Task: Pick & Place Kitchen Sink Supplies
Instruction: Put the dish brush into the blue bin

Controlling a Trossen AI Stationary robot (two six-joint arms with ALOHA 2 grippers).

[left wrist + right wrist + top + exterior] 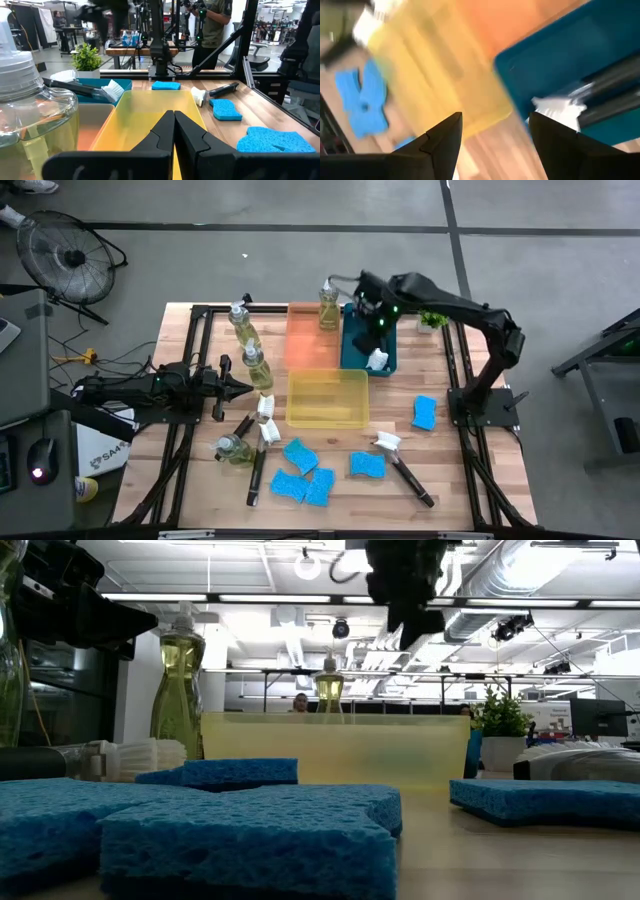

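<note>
My right gripper (495, 132) hangs open and empty above the teal tray (352, 352), pointing steeply down. In that tray lie black-handled brushes, a white head (559, 107) toward the tray's near end. One soap bottle (328, 308) stands in the orange tray (305, 340). More bottles (256, 365) stand at the left. Blue sponges (300, 455) and other brushes (402, 465) lie on the near half of the table. My left gripper (243, 388) waits shut at the left, level, beside the yellow tray (328, 398).
A small green plant (432, 320) stands right of the teal tray, close under my right arm. One sponge (424, 412) lies alone near the right arm's base. The black frame rails run along the table's left and right sides. A person stands beyond the table in the left wrist view.
</note>
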